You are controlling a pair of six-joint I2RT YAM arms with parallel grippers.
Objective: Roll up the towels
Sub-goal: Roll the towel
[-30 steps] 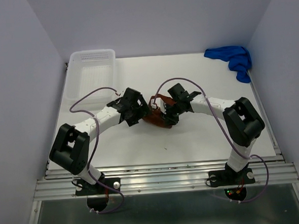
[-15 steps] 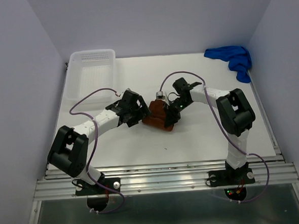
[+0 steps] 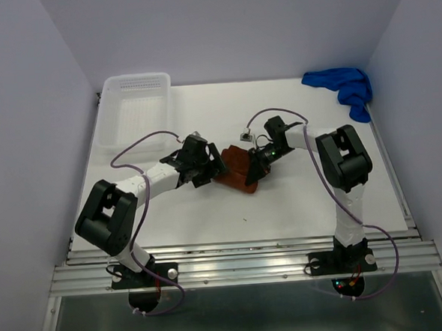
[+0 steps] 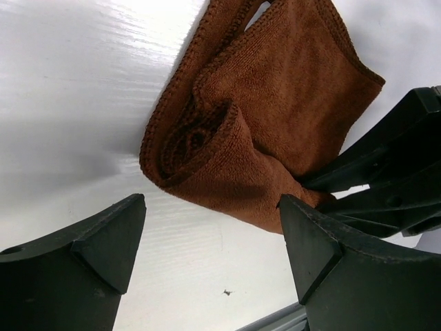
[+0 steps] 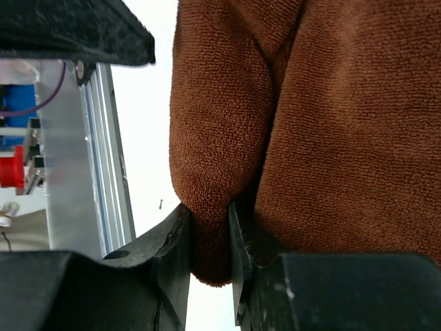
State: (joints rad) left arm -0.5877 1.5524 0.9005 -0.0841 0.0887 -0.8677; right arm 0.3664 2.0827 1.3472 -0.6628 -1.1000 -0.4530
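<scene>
Your right gripper [image 5: 210, 234] pinched a fold of the brown towel [image 4: 275, 103]; your left gripper [image 4: 210, 207] stood open at its rolled end; mid-roll, you likely needed 1 more turn.

The rust-brown towel [image 4: 275, 117] is showing a soft, matt terry pile, fuzzy along its stitched hem. Under it the white bench [image 4: 76, 89] is gleaming smooth and glossy, throwing back streaks of light. Just beside the towel, the left tool [image 4: 210, 234] is showing fingers [image 4: 103, 241] of matt black plastic with a faintly grainy skin. The right tool [image 5: 210, 234], touching the cloth, is looking the same dull black. Well away from the towel, the blue towel [image 3: 344, 87] is looking like soft matt cloth, and the white basket [image 3: 135, 82] is showing perforated, slightly shiny plastic. On the towel's near side, the edge rail [image 3: 242, 263] is shining as ribbed bare metal.
</scene>
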